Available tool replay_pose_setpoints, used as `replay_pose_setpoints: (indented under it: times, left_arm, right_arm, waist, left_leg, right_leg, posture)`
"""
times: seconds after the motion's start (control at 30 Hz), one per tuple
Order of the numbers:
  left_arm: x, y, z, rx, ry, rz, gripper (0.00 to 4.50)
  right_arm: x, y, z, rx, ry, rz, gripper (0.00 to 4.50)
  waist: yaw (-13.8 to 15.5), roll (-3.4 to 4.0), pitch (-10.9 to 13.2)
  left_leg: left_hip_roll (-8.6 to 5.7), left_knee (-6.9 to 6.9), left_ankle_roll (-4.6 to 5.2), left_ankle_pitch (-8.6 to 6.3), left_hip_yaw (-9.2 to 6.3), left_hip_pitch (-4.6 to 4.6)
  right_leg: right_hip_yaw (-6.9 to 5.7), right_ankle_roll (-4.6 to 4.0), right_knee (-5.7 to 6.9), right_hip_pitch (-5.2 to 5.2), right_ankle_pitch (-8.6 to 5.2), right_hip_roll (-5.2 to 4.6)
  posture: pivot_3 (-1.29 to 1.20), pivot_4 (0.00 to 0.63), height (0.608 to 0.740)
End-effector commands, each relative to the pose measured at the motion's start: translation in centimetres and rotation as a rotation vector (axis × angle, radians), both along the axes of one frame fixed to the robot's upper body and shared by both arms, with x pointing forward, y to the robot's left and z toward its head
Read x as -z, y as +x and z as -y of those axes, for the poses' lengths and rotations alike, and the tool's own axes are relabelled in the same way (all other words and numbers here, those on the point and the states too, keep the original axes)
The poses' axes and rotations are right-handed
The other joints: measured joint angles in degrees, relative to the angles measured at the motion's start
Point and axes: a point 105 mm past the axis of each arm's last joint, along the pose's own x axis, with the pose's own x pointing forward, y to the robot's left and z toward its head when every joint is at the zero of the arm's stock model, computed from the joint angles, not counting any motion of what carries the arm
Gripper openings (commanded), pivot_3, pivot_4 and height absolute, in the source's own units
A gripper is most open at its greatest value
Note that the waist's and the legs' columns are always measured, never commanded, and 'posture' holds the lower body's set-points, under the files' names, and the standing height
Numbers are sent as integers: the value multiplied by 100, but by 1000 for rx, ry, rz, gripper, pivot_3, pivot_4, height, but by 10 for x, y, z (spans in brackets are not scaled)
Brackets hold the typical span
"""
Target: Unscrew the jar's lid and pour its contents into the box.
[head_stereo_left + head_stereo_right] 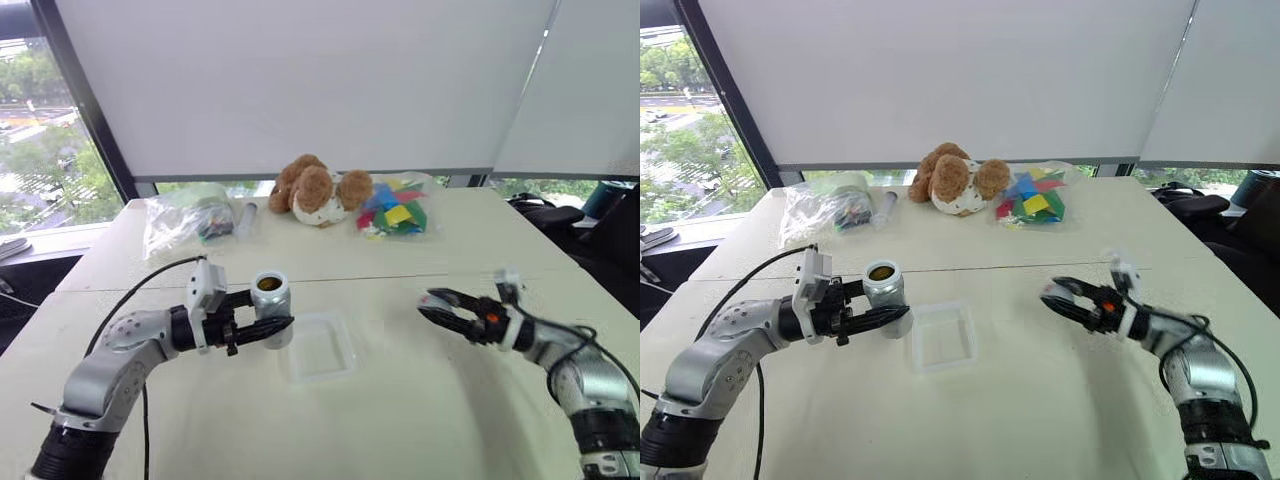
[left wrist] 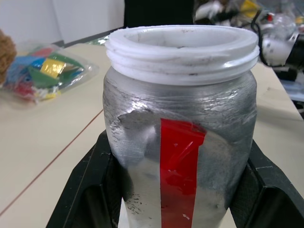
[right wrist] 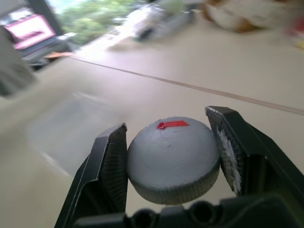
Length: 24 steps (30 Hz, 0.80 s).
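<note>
Silvery-grey jar with red stripe point(image 1: 271, 306), lid off, upright and clamped in left gripper point(image 1: 262, 330) just beside the clear shallow plastic box point(image 1: 320, 347), mid-tabletop. Brown contents point(image 1: 268, 284) barely visible at its mouth; middle partly hidden by fingers. Right gripper point(image 3: 171, 161) pinches round grey lid point(image 3: 172, 159), apart, toward right edge.

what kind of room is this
Probably an office or lab by a window: a wide cream table below white roller blinds, trees outside the glass, and a brown-and-white plush dog laid out as a prop.
</note>
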Motion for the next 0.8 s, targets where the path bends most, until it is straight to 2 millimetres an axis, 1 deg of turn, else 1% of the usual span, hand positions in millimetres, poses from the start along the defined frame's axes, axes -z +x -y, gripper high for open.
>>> replay_pose_setpoints:
  times: [0.03, 0.13, 0.17, 0.23, 0.27, 0.3, 0.33, 0.4, 0.43, 0.5, 0.53, 0.6, 0.67, 0.73, 0.8]
  left_arm:
    - [-11, 3, -9, -18, -9, 38, 2164]
    - [-13, 5, -10, -24, -22, 22, 2164]
    - [-12, 5, -10, -24, -20, 15, 2164]
    - [-11, 4, -11, -23, -14, 8, 2164]
    - [-10, 4, -12, -26, -9, 7, 2164]
    - [-10, 5, -13, -32, -1, 14, 2164]
    - [-10, 6, -14, -39, 6, 24, 2164]
    - [-11, 8, -16, -53, 14, 46, 2164]
    - [-12, 10, -17, -63, 20, 52, 2164]
    - [-11, 17, -21, -107, 74, 80, 2164]
    - [-10, 19, -23, -127, 103, 89, 2164]
    - [-8, 25, -27, -176, 166, 160, 2164]
    - [-3, 29, -29, -218, 261, 251, 2164]
    - [1, 31, -26, -237, 327, 340, 2164]
    - [0, 36, -21, -274, 356, 418, 2164]
  right_arm:
    - [6, 2, 21, 90, -63, 89, 2259]
    - [22, 3, 35, 180, -14, 46, 2259]
    - [27, 3, 38, 197, 23, 0, 2259]
    - [26, 2, 42, 215, 66, -2, 3306]
    - [25, 0, 43, 215, 78, 3, 3614]
    - [21, -2, 44, 213, 83, 21, 4092]
    - [17, -4, 46, 209, 88, 29, 4415]
    - [10, -8, 46, 194, 79, 54, 4415]
    - [2, -12, 44, 177, 69, 81, 4415]
    - [-25, -24, 32, 89, 9, 172, 4415]
    - [-35, -30, 25, 53, -11, 199, 4415]
    - [-48, -41, 3, -50, -43, 216, 4415]
    - [-53, -54, -20, -149, -69, 202, 4415]
    - [-51, -67, -40, -230, -110, 184, 4415]
    - [-48, -74, -51, -261, -130, 182, 4415]
  waist:
    - [3, 1, 1]
    - [16, 1, 1]
    - [21, 1, 1]
    - [26, 1, 1]
    - [28, 1, 1]
    - [31, 1, 1]
    - [32, 1, 1]
    - [40, 2, 1]
    - [49, 2, 1]
    - [58, 5, 3]
    - [58, 8, 4]
    - [60, 13, 4]
    - [54, 12, 4]
    - [68, 10, 3]
    - [80, 10, 3]
  left_leg:
    - [0, 0, 0, 0, 0, 0]
    - [3, 1, -1, 1, -2, 1]
    - [3, 2, -1, 1, -3, 1]
    - [8, 2, -1, 1, -4, 1]
    - [8, 2, -1, 1, -6, 0]
    - [8, 2, -2, 1, -6, 1]
    - [9, 2, -2, 1, -7, 1]
    - [9, 2, -2, 1, -9, 1]
    - [9, 2, -2, 1, -9, 1]
    - [8, 2, -2, 1, -11, 0]
    - [8, 2, -2, 1, -12, 0]
    - [8, 3, -2, 1, -12, 0]
    - [9, 3, -2, 1, -13, 1]
    - [10, 1, -2, 1, -15, 1]
    - [11, 1, -2, 0, -17, -1]
  right_leg:
    - [0, 0, 1, 0, 0, 0]
    - [0, 0, 0, 3, 0, 1]
    - [1, 0, 0, 4, 0, 0]
    - [3, 0, -1, 4, 0, -1]
    - [3, 0, -1, 4, 0, -1]
    - [4, -1, -1, 4, 0, -1]
    - [4, -1, -1, 5, 0, -2]
    - [4, -1, -1, 6, 0, -2]
    - [4, -1, -1, 6, 0, -2]
    - [4, -1, -1, 6, 0, -2]
    - [4, -1, -1, 6, 0, -2]
    - [4, 0, 0, 6, 0, -3]
    - [4, 0, -1, 6, 0, -2]
    - [3, 0, -1, 6, -1, -3]
    - [3, -1, -5, 6, -1, -3]
  posture:
    - [0, 150, 740]
    - [0, 150, 740]
    - [0, 150, 740]
    - [0, 150, 740]
    - [0, 150, 740]
    - [0, 150, 740]
    - [0, 150, 740]
    - [0, 150, 740]
    - [0, 150, 740]
    - [0, 150, 740]
    - [0, 150, 740]
    - [0, 150, 740]
    - [0, 150, 740]
    - [0, 150, 740]
    - [0, 150, 740]
